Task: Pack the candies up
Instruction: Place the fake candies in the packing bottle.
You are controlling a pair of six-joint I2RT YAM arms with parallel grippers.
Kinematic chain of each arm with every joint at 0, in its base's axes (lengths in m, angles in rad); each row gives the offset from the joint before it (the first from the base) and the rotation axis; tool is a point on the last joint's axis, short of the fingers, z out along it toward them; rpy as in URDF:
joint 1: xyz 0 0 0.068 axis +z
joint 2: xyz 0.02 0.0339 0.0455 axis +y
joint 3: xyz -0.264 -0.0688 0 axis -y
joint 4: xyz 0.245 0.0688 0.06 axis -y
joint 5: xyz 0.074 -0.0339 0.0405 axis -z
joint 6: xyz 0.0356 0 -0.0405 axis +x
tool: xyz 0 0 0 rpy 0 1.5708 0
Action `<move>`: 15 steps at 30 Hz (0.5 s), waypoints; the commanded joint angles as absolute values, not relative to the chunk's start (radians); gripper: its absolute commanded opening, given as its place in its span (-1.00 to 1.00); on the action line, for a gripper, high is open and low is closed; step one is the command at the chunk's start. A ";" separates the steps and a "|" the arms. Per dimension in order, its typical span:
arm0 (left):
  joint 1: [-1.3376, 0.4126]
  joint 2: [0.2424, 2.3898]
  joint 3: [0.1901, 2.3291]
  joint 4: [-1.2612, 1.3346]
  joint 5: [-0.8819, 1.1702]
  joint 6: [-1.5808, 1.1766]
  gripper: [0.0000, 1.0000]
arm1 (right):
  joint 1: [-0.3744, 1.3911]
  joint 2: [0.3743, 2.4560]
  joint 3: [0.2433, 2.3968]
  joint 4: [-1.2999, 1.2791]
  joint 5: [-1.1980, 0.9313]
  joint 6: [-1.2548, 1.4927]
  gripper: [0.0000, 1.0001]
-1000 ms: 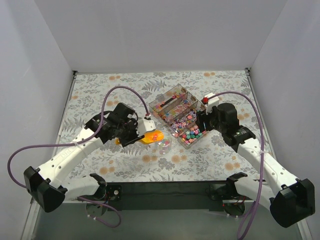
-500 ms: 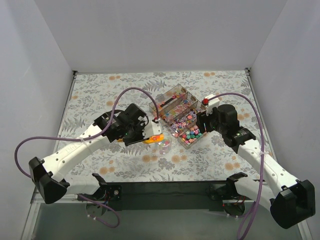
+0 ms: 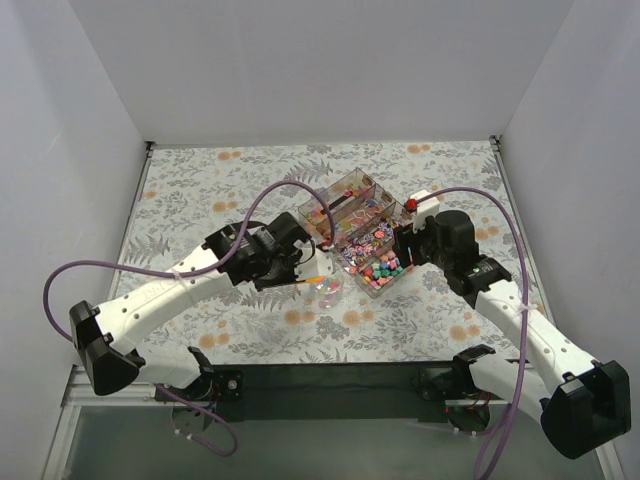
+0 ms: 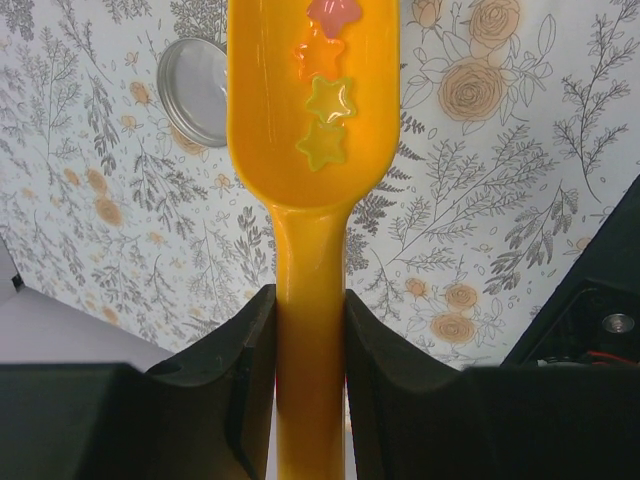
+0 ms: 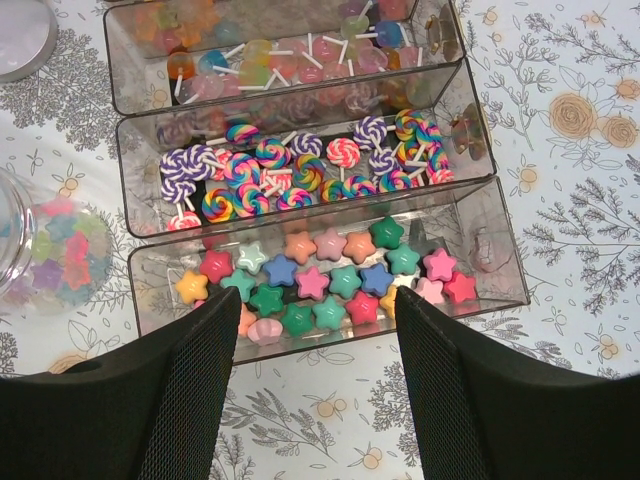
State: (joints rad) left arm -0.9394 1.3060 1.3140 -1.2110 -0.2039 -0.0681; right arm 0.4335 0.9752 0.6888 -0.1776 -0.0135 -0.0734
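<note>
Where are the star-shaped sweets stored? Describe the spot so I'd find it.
Find the clear divided box on the flowered table. The star candies fill its compartment nearest the right hand, next to the swirl lollipops; they alone have no sticks.

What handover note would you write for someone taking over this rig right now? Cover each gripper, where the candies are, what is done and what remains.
Left gripper: shut on the orange scoop handle; star candies lie in the scoop.
Right gripper: open, empty, at the near side of the clear box.
Candies: most stars fill the box's nearest compartment; lollipops fill the next.
Done: some stars are in the jar; a lid lies on the tablecloth.
Left: empty this scoopful into the jar, probably scoop more, then close it.
</note>
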 commanded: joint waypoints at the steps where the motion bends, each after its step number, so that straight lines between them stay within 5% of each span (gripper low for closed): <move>1: -0.968 1.318 1.354 -1.249 -0.278 -0.072 -1.00 | 0.439 0.953 0.684 -0.140 -0.005 -0.069 0.39; 15: -1.065 1.373 1.402 -1.293 -0.374 -0.075 -1.00 | 0.439 0.948 0.678 -0.133 -0.005 -0.069 0.39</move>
State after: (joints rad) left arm -1.0489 1.3705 1.3609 -1.2621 -0.3214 -0.0795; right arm 0.4335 0.9710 0.6880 -0.1772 -0.0128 -0.0734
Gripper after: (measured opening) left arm 0.269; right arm 0.694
